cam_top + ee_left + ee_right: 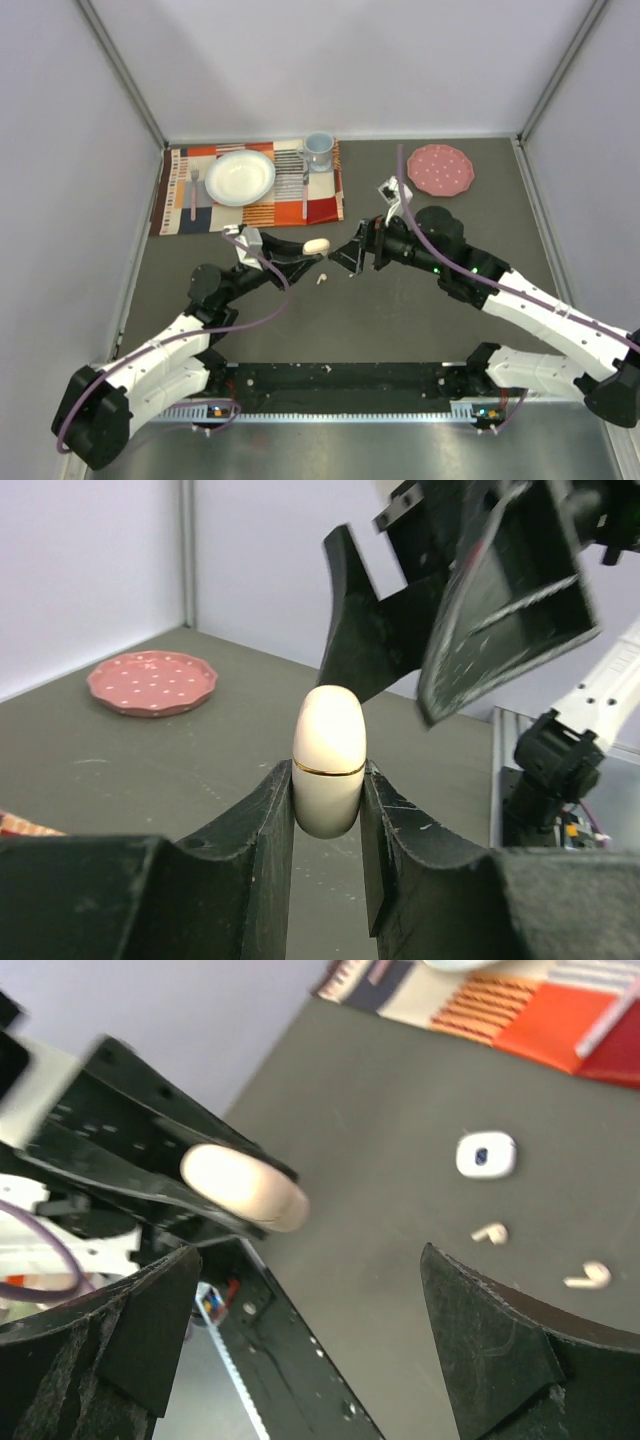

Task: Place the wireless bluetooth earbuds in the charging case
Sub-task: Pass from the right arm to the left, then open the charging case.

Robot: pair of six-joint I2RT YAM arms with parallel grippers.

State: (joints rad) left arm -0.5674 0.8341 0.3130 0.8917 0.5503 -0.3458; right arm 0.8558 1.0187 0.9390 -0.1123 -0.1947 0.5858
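Note:
My left gripper (pixel 305 250) is shut on a cream oval charging case (pixel 317 245) with a thin gold seam and holds it closed above the table; in the left wrist view the case (pixel 328 760) stands upright between the gripper (pixel 328 795) tips. My right gripper (pixel 350 257) is open and empty, just right of the case, and shows close above it (pixel 440 610). In the right wrist view the gripper (pixel 308 1260) faces the case (pixel 245 1188). One white earbud (pixel 322 279) lies below the case. Two earbuds (pixel 490 1232) (pixel 588 1276) lie on the table.
A small white square case (pixel 486 1154) lies near the earbuds. A striped placemat (pixel 250 205) with a white bowl (pixel 240 177), cup (pixel 318 150) and cutlery lies at the back left. A pink plate (pixel 440 169) is at the back right.

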